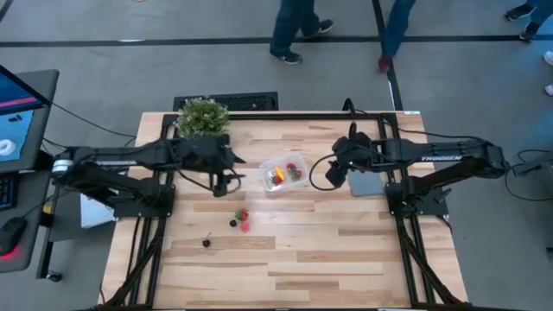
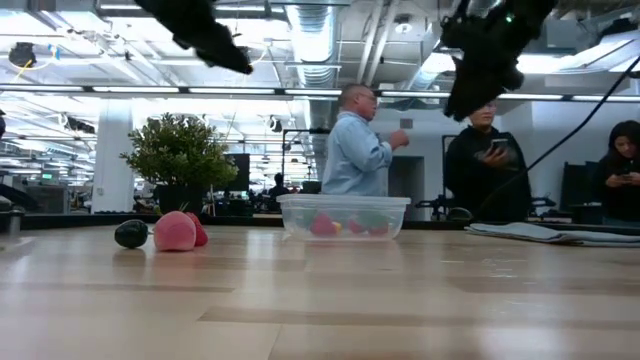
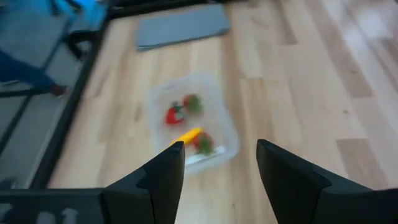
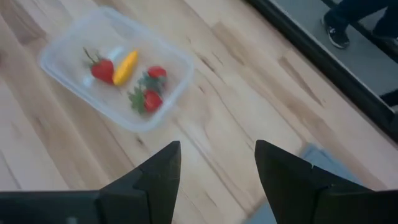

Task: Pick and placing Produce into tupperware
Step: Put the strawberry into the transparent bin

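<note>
The clear tupperware [image 1: 283, 173] sits mid-table with three red strawberries and a yellow-orange piece [image 4: 126, 66] inside; it also shows in the low view [image 2: 343, 216] and the left wrist view [image 3: 193, 121]. Loose on the wood nearer the near edge lie red strawberry pieces [image 1: 243, 219], a dark berry [image 1: 233, 223] and another dark berry [image 1: 206, 243]. My left gripper [image 1: 235, 173] hovers left of the tub, open and empty [image 3: 221, 158]. My right gripper [image 1: 332, 170] hovers right of the tub, open and empty [image 4: 217, 158].
A bushy potted plant [image 1: 203, 116] stands at the far edge behind my left arm. A folded grey cloth [image 1: 367, 182] lies under my right arm. Several people stand beyond the table's far side [image 2: 357, 140]. Bare wood stretches toward the near edge.
</note>
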{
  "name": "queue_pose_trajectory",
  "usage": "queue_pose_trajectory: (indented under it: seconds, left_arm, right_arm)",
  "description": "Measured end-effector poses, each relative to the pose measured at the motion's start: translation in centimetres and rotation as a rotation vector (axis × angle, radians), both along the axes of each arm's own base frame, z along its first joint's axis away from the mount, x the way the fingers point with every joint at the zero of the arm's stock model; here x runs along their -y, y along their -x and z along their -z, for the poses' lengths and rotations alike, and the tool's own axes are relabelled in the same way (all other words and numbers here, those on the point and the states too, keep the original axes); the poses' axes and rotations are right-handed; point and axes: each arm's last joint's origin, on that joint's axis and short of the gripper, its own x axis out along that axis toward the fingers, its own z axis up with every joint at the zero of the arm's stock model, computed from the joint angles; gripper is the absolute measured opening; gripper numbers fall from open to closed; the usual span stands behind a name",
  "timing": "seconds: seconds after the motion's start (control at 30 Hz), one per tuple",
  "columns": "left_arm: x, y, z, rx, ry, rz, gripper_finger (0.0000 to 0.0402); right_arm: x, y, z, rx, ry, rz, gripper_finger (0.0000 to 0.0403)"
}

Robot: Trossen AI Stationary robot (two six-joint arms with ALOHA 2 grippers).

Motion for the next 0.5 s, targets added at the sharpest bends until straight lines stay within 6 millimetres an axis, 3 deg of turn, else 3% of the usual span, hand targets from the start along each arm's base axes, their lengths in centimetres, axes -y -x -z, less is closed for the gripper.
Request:
queue_pose_trajectory:
  seconds: [0.33, 0.5]
  left_arm:
    - [1.7, -5.2, 3.3, -0.183, 0.061, 0.062, 0.0195]
    - [2.5, -7.1, 5.2, -0.262, 0.118, 0.075, 0.0226]
  right_arm:
    - [-0.1, 1.5, 2.7, 0.021, 0.001, -0.003, 0.0230]
    - [-0.2, 2.0, 3.4, 0.083, 0.003, -0.004, 0.0230]
